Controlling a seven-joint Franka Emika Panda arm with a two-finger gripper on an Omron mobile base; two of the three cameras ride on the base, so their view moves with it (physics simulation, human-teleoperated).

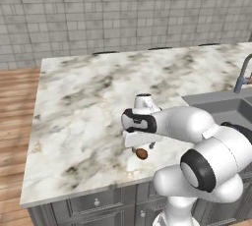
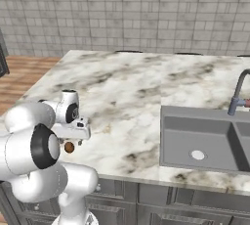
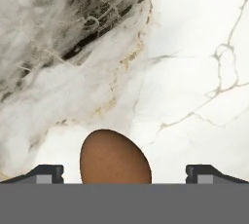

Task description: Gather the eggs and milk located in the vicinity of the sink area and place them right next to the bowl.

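We see the small brown oval egg (image 3: 115, 157) lying on the white and grey marble tabletop (image 1: 88, 102), right between our jaws, which are spread wide and, we think, not touching it.

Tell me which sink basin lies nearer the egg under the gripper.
The left basin of the grey recessed sink, the one with the round drain. It lies nearer the small brown oval egg below the open gripper than the basin under the faucet.

Glossy white arm (image 1: 187, 124), dark joints
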